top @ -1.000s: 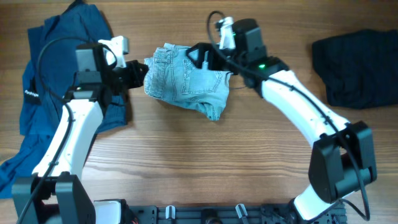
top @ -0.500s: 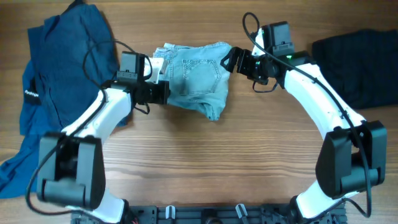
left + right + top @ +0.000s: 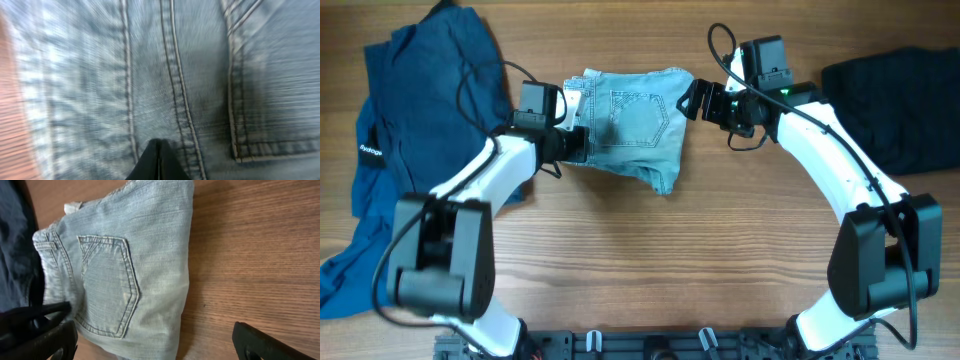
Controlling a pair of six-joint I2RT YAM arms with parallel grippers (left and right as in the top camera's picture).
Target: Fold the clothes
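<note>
While lying folded at upper centre of the overhead frame, faded light-blue denim shorts (image 3: 630, 120) back pocket up, left gripper (image 3: 575, 145) closed, tips against denim at frame-left edge, right gripper (image 3: 692, 100) wide open, empty, just beside frame-right edge, brown wooden table (image 3: 650, 260) beneath.

White-shelled left arm (image 3: 480, 176) and right arm (image 3: 820, 140) carry black joints and looping black cables.
</note>
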